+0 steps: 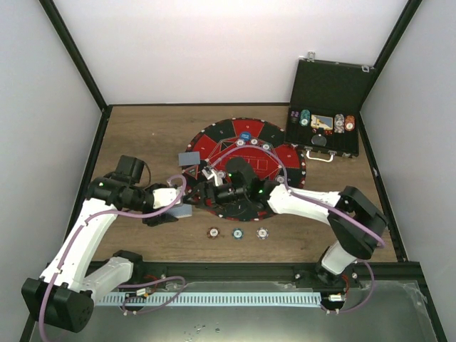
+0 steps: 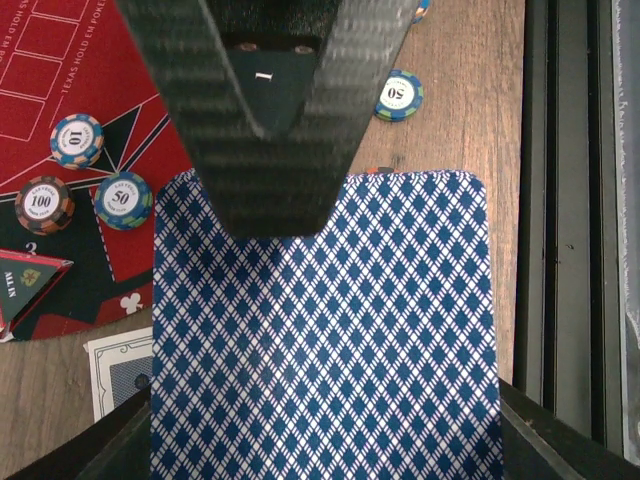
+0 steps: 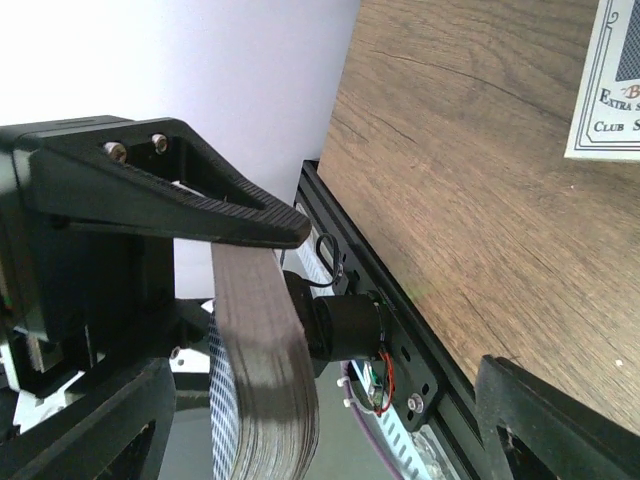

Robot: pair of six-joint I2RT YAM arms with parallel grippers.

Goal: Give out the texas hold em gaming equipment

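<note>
A deck of playing cards [image 2: 330, 320] with a blue diamond back fills the left wrist view, and my left gripper [image 2: 330, 445] is shut on it by its side edges. From above, the left gripper [image 1: 181, 209] holds the deck at the near left rim of the mat. My right gripper [image 1: 211, 187] is right beside it, and one of its fingers [image 2: 270, 110] reaches over the deck's far end. In the right wrist view the deck [image 3: 265, 380] stands edge-on between my right gripper's [image 3: 315, 430] open jaws. Three poker chips [image 1: 237, 232] lie in a row near the front.
The round red-and-black mat [image 1: 281, 160] carries chips [image 2: 77, 140], button discs [image 1: 244, 135] and a card [image 1: 189, 157]. Another card [image 2: 118, 372] lies face down beside the deck. The open black case [image 1: 324, 85] with more chips stands at the back right.
</note>
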